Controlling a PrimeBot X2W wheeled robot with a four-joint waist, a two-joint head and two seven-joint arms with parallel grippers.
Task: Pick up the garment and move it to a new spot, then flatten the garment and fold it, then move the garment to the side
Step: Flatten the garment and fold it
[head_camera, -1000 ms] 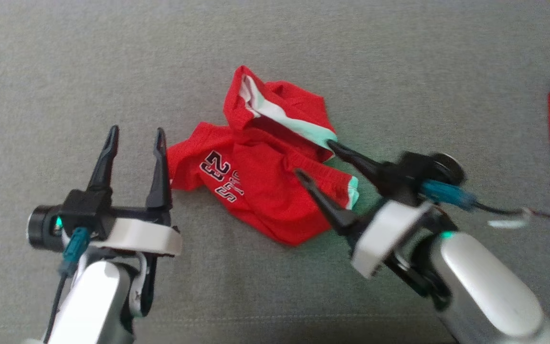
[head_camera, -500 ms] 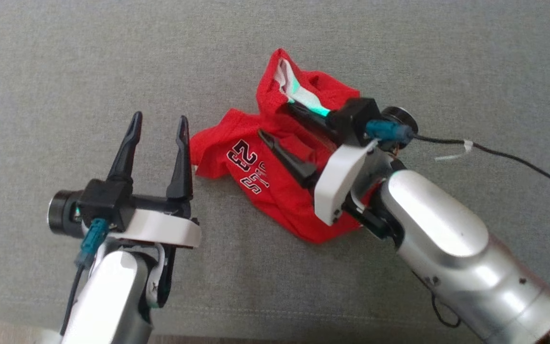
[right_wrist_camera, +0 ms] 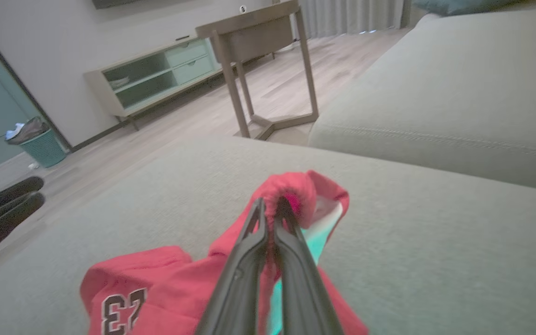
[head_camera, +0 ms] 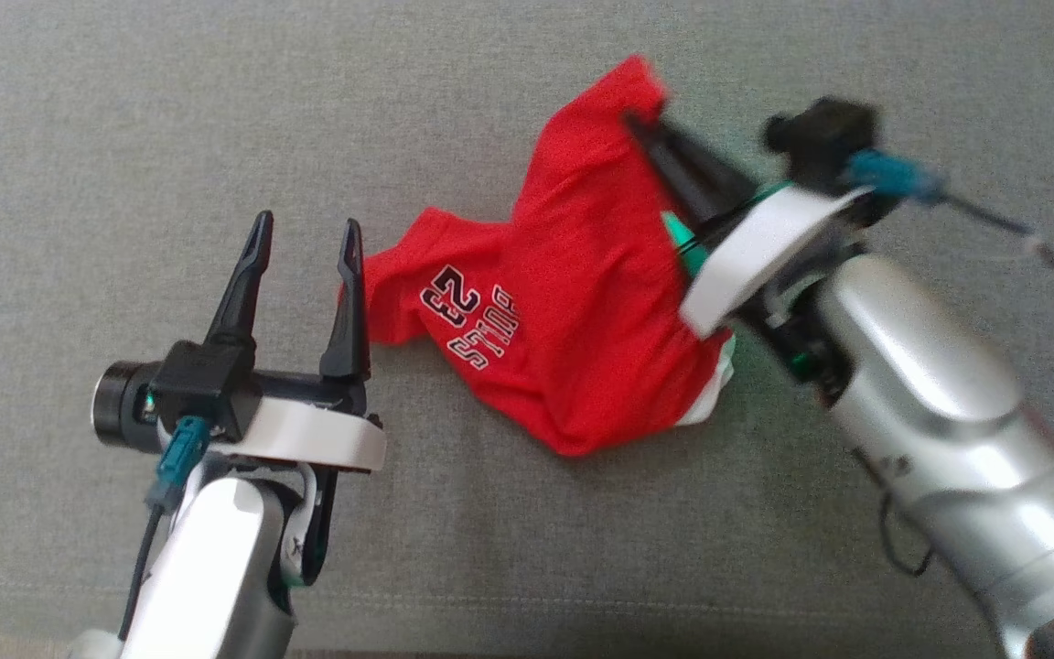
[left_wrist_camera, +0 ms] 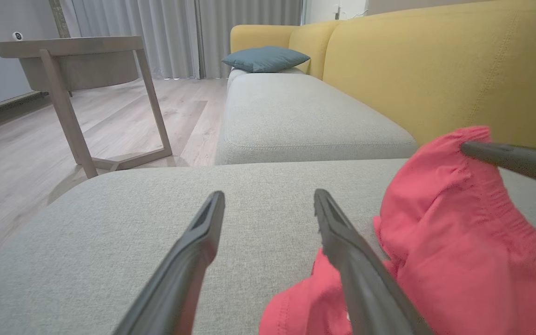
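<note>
Red shorts on grey sofa cushion, upper edge raised off it. Right gripper clenched on that bunched edge, fingers pressed together. Left gripper spread wide, empty, just beside left corner of shorts.

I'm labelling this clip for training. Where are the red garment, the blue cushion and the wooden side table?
red garment [head_camera: 582, 311], head view, plain cloth right of the printed number.
blue cushion [left_wrist_camera: 265, 58], left wrist view, middle of its top face.
wooden side table [right_wrist_camera: 261, 39], right wrist view, panel under its top.
</note>
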